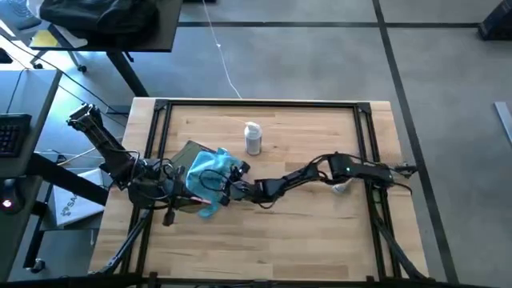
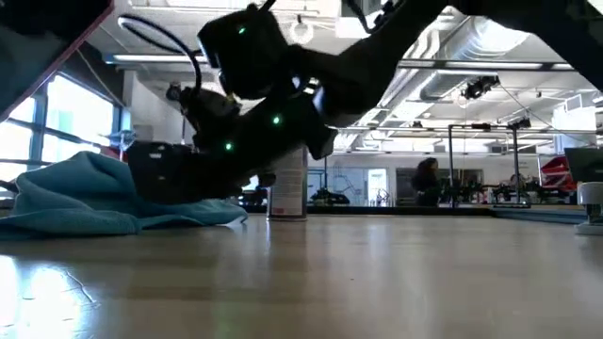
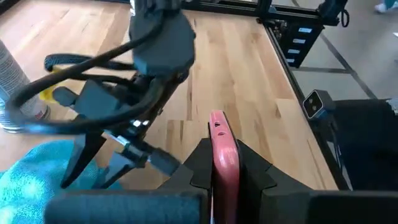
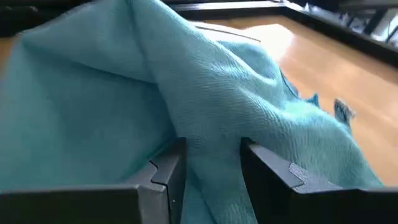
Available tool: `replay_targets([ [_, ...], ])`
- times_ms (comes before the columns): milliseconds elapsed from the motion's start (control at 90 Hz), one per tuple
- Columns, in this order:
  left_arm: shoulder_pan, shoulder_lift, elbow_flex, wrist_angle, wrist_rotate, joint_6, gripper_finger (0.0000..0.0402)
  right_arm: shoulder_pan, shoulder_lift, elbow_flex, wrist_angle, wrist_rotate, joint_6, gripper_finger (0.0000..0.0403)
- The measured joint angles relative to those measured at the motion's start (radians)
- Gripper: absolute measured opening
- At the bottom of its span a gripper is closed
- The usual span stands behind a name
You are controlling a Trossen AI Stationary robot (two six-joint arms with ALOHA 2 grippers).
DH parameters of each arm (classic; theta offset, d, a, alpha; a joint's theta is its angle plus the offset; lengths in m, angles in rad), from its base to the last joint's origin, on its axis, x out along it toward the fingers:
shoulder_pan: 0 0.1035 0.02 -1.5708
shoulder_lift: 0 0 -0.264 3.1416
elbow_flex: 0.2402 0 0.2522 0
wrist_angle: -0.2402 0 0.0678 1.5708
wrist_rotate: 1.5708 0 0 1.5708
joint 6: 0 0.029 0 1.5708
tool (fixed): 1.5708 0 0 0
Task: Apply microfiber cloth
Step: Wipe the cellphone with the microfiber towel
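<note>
Wooden counter (image 1: 304, 240) seen from above, with a crumpled turquoise microfiber cloth (image 1: 206, 172) lying toward its left side, just near a small spray bottle (image 1: 253, 138). Right tool (image 4: 211, 171) open over a fold of that soft, loosely heaped cloth; left tool (image 3: 217, 155) close beside it, grasping a flat pink-red object (image 3: 222, 149). Likely risk: snagging or colliding in such tight quarters, or dragging cloth into the bottle and tipping it.

A light wooden table (image 1: 304, 240) with a dark metal frame carries everything. On it lie the microfiber cloth (image 1: 206, 170) (crumpled, turquoise) and, just beside it, an upright spray bottle (image 1: 253, 138).
</note>
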Motion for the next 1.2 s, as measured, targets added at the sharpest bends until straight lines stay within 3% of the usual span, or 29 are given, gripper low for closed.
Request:
replay_targets([
  [133, 0.000, 0.000, 0.000, 0.042, -0.018, 0.060, 0.0011, -0.015, 0.000, 0.000, -0.107, 0.015, 0.000, 0.0097],
  [356, 0.001, 0.002, 0.000, 0.189, -0.036, 0.207, 0.0011, 0.002, -0.003, -0.015, -0.143, 0.059, 0.001, 0.0008],
  [500, 0.001, 0.002, 0.000, 0.239, -0.035, 0.246, 0.0011, 0.063, -0.043, -0.018, -0.254, 0.097, -0.008, 0.0002],
  [711, -0.001, 0.008, 0.000, 0.415, 0.040, 0.345, 0.0011, 0.172, -0.183, -0.021, -0.592, 0.338, -0.067, 0.0000],
  [1000, 0.029, 0.102, 0.000, 0.691, -0.004, 0.352, 0.0011, 0.353, -0.441, -0.020, -1.226, 0.530, 0.189, 0.0000],
  [1200, 0.110, 0.269, 0.000, 0.850, -0.003, 0.287, 0.0011, 0.510, -0.598, -0.020, -1.381, 0.618, 0.343, 0.0000],
])
